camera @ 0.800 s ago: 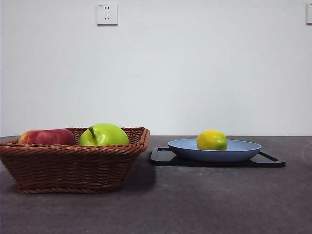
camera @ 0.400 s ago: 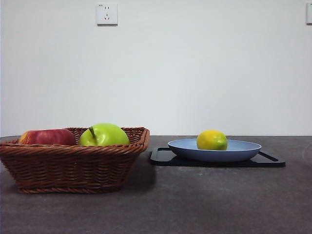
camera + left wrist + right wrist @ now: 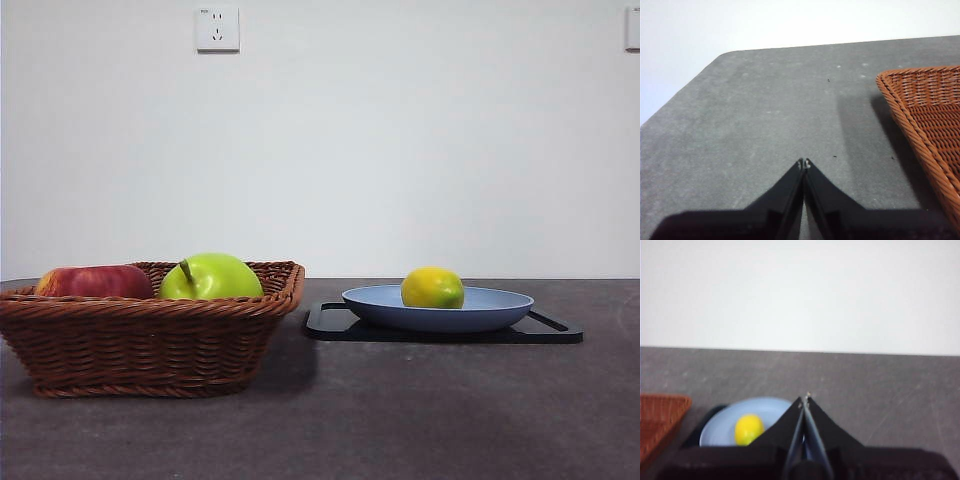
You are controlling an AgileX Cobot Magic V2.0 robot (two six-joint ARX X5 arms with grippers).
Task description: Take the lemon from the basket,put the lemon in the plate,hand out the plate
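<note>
Lemon [image 3: 432, 287] already on plate [image 3: 500, 305]; hand-out step pending. Right gripper [image 3: 804, 399] pinched together, empty, short of plate: needs opening, then rim grasp. Left gripper [image 3: 804, 162] pinched together, beside basket [image 3: 935, 115].

You have even, soft light in the front view: the wall [image 3: 420, 150] is bright without glare, and the basket [image 3: 150, 330] throws a faint, diffuse shadow onto the table [image 3: 400, 420] toward the plate [image 3: 440, 308], so light seems to come from above and the basket's side. That view is sharp, with the lemon [image 3: 432, 288] clearly edged. Your left wrist view is crisp on the table's grain, with a dark shadow beside the basket's rim and the wall washed out to white. Your right wrist view is soft and blurred throughout; the lemon and plate there lack clean edges.
</note>
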